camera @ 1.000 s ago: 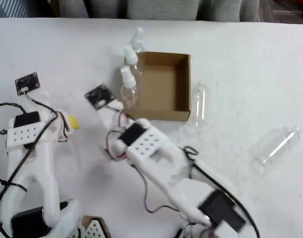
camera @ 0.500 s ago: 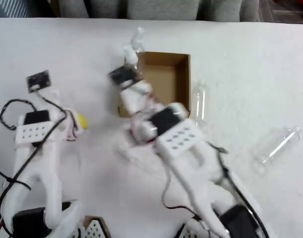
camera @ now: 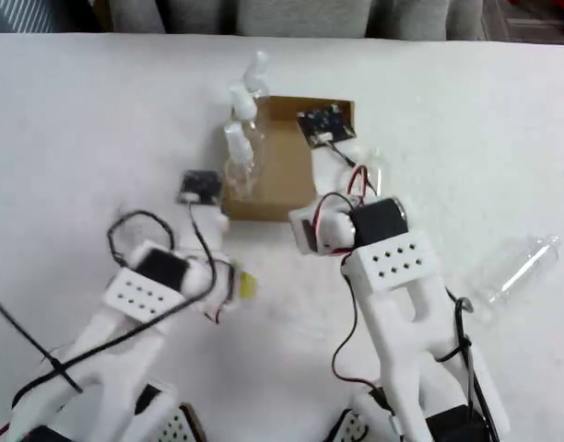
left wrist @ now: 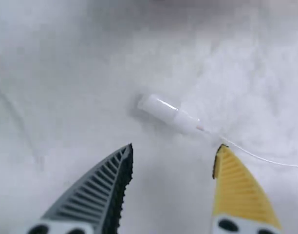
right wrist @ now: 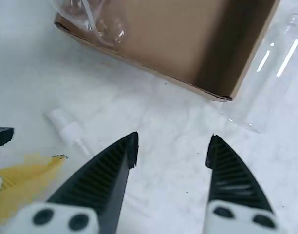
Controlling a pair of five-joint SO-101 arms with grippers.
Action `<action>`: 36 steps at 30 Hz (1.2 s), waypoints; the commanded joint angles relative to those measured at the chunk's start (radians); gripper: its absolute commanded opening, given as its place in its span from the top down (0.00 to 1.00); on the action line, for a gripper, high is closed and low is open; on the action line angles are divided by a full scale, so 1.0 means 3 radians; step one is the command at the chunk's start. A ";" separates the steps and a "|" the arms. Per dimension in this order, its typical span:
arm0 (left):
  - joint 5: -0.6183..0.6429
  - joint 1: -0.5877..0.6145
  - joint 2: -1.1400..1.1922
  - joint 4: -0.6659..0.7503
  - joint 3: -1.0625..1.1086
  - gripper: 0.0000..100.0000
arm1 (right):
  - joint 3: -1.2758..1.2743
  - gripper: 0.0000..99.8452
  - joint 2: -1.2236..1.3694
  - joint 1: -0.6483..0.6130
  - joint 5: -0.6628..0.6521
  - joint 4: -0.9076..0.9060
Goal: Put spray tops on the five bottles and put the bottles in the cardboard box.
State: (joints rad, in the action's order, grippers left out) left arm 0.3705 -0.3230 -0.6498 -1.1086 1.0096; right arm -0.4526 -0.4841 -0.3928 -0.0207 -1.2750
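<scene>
Just beyond the left gripper (left wrist: 174,148), whose grey and yellow jaws stand wide and hold nothing, a small white plastic spray top (left wrist: 171,114) with a thin clear tube lies flat on the white table (left wrist: 66,73), open tabletop all round it. The right gripper (right wrist: 173,137), jaws likewise wide, hangs near the front wall of the open brown cardboard box (right wrist: 188,48). A clear uncapped plastic bottle (right wrist: 273,61) sits just beside the box's side wall.

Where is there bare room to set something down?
Bare: the table left of the cardboard box and behind the lying bottle. Crowded: in front of the box, by the left tool, right tool and loose spray top.
</scene>
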 commanded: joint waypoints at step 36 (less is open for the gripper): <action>0.0522 -0.0156 0.1087 0.1008 0.0005 0.76 | -0.0046 0.80 -0.0120 0.0054 -0.0051 0.0084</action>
State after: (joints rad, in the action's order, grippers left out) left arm 0.5148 -0.3966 -0.3261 -0.8201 1.0556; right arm -0.4634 -0.4856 -0.3851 -0.0207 -1.2720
